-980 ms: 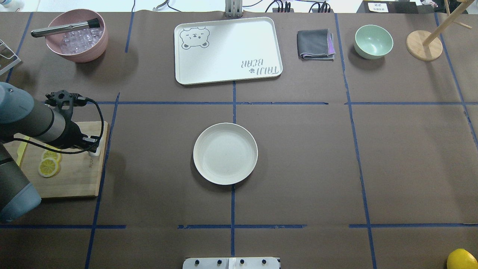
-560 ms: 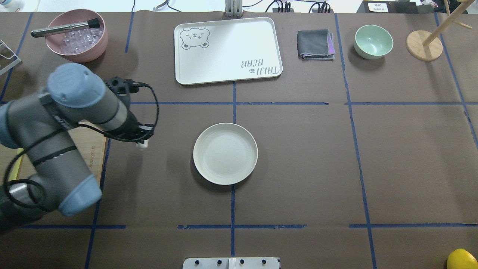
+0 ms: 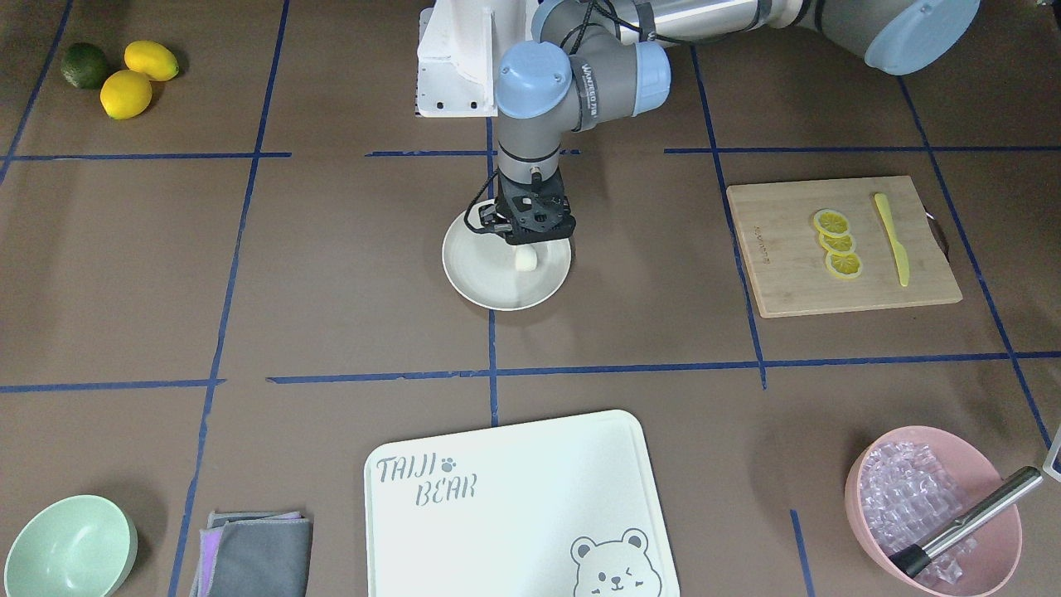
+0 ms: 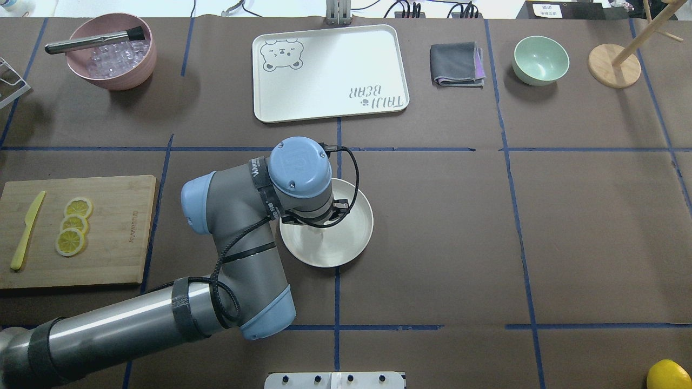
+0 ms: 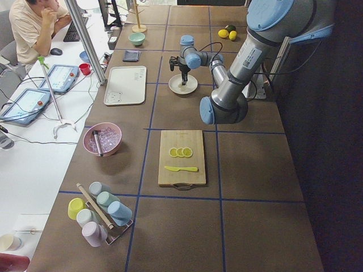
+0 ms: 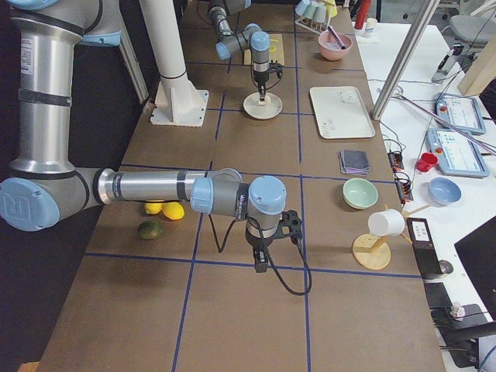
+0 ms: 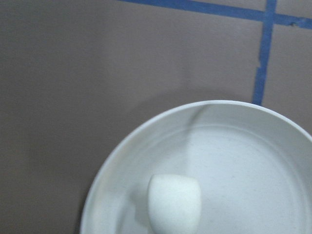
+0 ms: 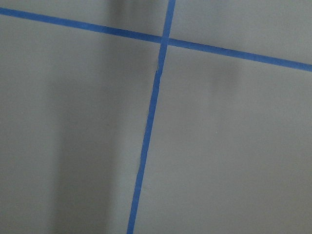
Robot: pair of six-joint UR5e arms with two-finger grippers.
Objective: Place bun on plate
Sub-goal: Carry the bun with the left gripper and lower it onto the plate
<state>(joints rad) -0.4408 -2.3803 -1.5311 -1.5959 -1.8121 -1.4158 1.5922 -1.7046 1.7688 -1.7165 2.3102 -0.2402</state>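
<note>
Trouble, if it comes, comes at the release. My left gripper (image 3: pixel 526 247) hangs straight down over the plate (image 3: pixel 497 292) with the bun (image 3: pixel 525 260) pinched at its tips, as far as I can judge from the front camera. The wrist camera shows none of the fingers, so I read the grip only from the bun poking out below the black jaws.

I cannot tell whether the bun's underside touches the plate or hangs just above it. If there is a gap when I open, the lump may land on a rounded edge and roll toward the low rim. If I press lower, it could squash, or the plate could skid on the brown-covered table (image 3: pixel 331 249). It might also cling to one side of the grip and come up again when I lift.

The bun is well inside the rim, a little off the plate's centre. It looks small, white, smooth and matt, with a rounded end. It is so close in colour to the plate that its outline is faint.

My right gripper (image 6: pixel 261 263) is parked far off above a cross of blue tape (image 8: pixel 151 112). Only the side camera shows it, so I cannot tell whether it is spread or closed.
</note>
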